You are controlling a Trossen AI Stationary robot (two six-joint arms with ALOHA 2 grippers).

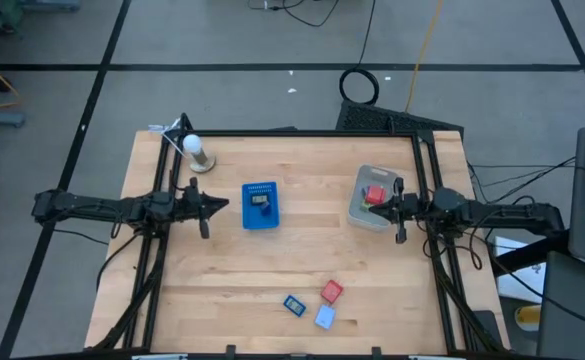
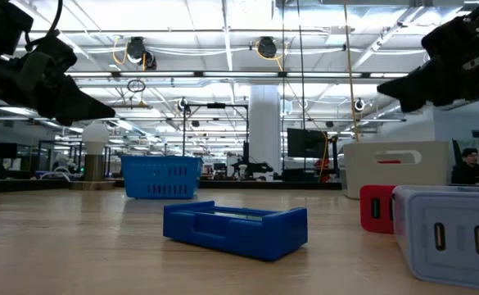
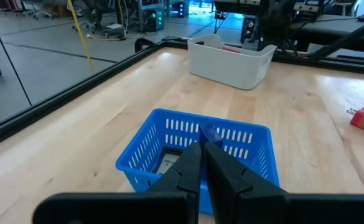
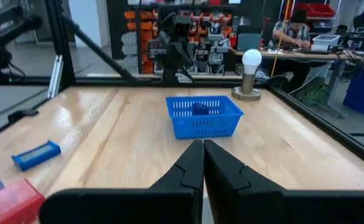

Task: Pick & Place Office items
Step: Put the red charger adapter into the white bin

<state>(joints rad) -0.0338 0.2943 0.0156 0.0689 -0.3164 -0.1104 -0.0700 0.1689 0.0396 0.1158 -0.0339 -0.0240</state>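
Presently, both the left gripper (image 1: 220,204) and the right gripper (image 1: 384,208) are clenched empty; if unopened, the red block-shaped office item (image 1: 332,292), well beyond the fingers, would be knocked aside.

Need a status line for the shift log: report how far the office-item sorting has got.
Done: one red item lies in the translucent grey plastic bin, and the blue slotted basket holds something, though I can't tell what. In hand: nothing; the left gripper and right gripper are shut and empty above the table. Left: a red block, a light blue block and a small blue tray-shaped piece on the wooden table.
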